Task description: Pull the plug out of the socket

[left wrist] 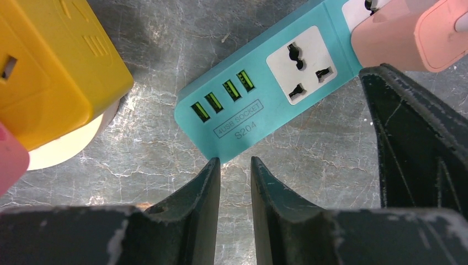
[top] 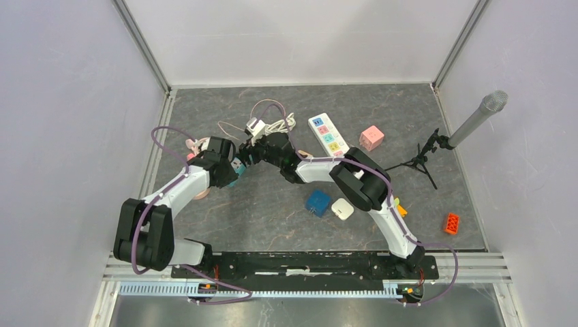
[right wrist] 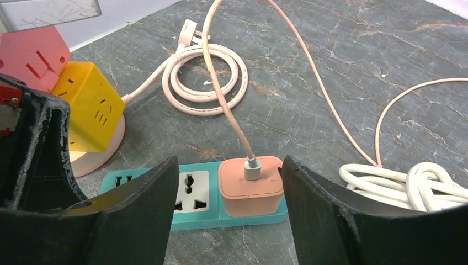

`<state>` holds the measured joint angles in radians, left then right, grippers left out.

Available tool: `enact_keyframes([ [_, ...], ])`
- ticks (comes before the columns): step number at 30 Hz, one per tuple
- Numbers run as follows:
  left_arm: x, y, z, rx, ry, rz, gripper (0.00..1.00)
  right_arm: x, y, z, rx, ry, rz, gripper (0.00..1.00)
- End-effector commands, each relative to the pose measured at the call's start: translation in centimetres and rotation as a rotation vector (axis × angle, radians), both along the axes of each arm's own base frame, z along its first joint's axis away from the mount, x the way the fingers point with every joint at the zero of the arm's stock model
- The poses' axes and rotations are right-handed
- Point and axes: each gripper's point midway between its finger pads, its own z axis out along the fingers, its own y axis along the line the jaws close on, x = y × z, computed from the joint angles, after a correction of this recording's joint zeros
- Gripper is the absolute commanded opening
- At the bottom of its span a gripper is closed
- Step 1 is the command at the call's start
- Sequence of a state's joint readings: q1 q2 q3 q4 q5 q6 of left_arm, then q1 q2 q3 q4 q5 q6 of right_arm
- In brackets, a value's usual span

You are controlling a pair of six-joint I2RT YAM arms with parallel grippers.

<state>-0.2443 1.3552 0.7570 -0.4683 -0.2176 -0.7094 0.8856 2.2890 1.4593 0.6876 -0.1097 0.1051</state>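
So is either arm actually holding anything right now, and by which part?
Nothing yet. The right tool is open astride the pink plug, its sides not clamped; the left tool, nearly closed, is empty beside the teal socket strip.

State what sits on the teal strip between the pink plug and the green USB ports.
One empty white socket outlet, seen in the left wrist view between the pink plug and the USB ports.
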Motion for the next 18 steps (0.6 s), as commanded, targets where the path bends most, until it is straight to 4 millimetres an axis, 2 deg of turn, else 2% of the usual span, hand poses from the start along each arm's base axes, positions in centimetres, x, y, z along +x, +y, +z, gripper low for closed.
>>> enact_keyframes([
  [1,1.0,0.1,1.2,-0.018,-0.06,0.048,0.34,0.1,-0.3,-2.4,-0.066,0.051,-0.037,0.76],
  [4,1.5,-0.4,2.1,-0.042,-0.08,0.039,0.34,0.6,-0.6,-1.8,-0.051,0.055,-0.073,0.79],
  [12,2.4,-0.9,4.4,-0.066,-0.133,0.027,0.35,0.5,-0.7,-0.6,0.0,0.058,-0.088,0.8],
  [18,2.6,-0.8,4.9,-0.062,-0.149,0.032,0.36,-0.4,-2.3,2.3,0.095,-0.029,-0.095,0.8],
])
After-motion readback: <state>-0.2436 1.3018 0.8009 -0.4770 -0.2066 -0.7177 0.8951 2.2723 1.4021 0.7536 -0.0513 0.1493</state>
